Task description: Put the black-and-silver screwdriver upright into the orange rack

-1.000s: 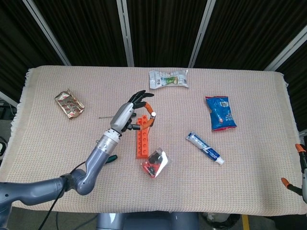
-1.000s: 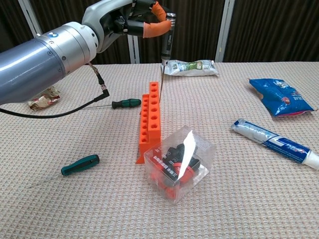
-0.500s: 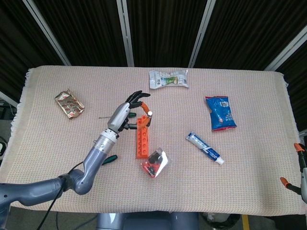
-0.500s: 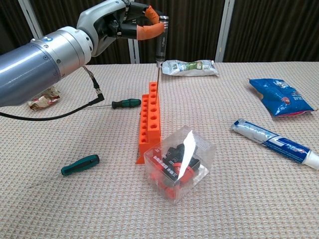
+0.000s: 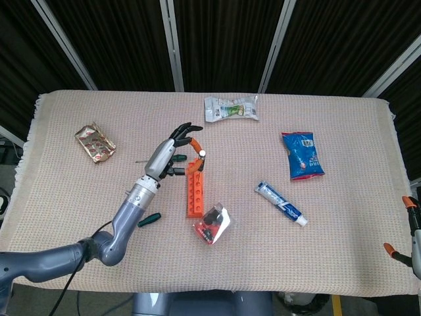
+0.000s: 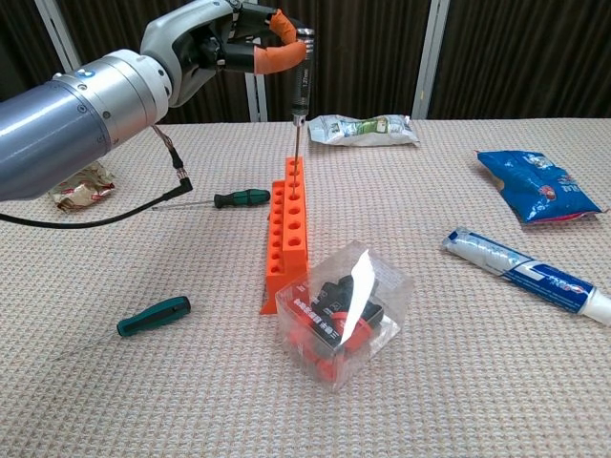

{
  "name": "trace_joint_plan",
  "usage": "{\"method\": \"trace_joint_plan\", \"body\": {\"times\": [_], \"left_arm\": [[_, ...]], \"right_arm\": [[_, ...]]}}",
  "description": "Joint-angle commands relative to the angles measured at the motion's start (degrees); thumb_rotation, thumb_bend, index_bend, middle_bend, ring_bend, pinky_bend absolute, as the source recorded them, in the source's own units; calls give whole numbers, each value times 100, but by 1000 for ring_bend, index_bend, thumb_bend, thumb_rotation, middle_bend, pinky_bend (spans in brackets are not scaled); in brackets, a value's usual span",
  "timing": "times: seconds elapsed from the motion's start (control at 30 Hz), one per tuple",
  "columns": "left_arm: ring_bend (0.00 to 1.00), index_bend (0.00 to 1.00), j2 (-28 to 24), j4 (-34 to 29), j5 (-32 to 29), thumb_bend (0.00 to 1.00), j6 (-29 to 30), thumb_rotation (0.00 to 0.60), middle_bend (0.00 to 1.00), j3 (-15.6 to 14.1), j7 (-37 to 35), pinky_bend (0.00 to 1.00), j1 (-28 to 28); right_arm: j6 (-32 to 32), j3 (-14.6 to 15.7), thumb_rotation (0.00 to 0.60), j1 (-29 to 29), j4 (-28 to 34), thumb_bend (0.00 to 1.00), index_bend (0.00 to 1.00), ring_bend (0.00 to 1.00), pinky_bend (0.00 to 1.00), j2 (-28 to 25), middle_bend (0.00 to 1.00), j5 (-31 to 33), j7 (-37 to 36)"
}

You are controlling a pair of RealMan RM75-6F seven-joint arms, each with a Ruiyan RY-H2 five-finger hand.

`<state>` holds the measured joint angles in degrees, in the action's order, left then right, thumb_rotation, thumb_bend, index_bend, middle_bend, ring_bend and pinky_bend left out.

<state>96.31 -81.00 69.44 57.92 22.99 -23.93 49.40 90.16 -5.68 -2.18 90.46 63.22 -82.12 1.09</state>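
Note:
My left hand (image 6: 229,43) (image 5: 172,150) pinches the black-and-silver screwdriver (image 6: 300,81) near its top and holds it upright, tip down. The thin shaft points at the far end of the orange rack (image 6: 289,224) (image 5: 195,189), right at one of the end holes; I cannot tell whether the tip is inside. The rack lies lengthwise on the cloth with two rows of holes. In the head view the screwdriver's silver cap (image 5: 202,153) shows just over the rack's far end. My right hand is in view at the head view's right edge.
Two green-handled screwdrivers (image 6: 242,198) (image 6: 154,316) lie left of the rack. A clear box of parts (image 6: 344,313) touches the rack's near end. A toothpaste tube (image 6: 528,276), blue snack bag (image 6: 539,185), white-green packet (image 6: 364,128) and foil wrapper (image 5: 95,143) lie around.
My left hand has carried the upright screwdriver leftward, from beside the rack's far end to right over its end holes.

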Motion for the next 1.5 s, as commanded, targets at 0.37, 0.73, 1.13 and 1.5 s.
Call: {"method": "trace_joint_plan", "body": {"times": [0.37, 0.73, 1.13, 1.5], "left_arm": [[0, 641, 70, 105, 20, 537, -37, 530, 133, -41, -60, 0, 21], [0, 641, 150, 237, 87, 537, -75, 531, 133, -144, -258, 0, -23], [0, 643, 207, 453, 494, 552, 32, 536, 134, -416, -649, 0, -146], [0, 642, 360, 760, 846, 553, 241, 532, 133, -678, -927, 0, -262]], "right_arm": [[-10, -3, 600, -11, -4, 0, 54, 0, 146, 7, 79, 36, -5], [1, -10, 600, -27, -8, 0, 54, 0, 146, -5, 79, 53, -27], [-9, -21, 600, -24, -17, 0, 55, 0, 146, 5, 81, 72, -28], [-26, -23, 600, -25, -17, 0, 55, 0, 146, -12, 83, 85, -39]]}}
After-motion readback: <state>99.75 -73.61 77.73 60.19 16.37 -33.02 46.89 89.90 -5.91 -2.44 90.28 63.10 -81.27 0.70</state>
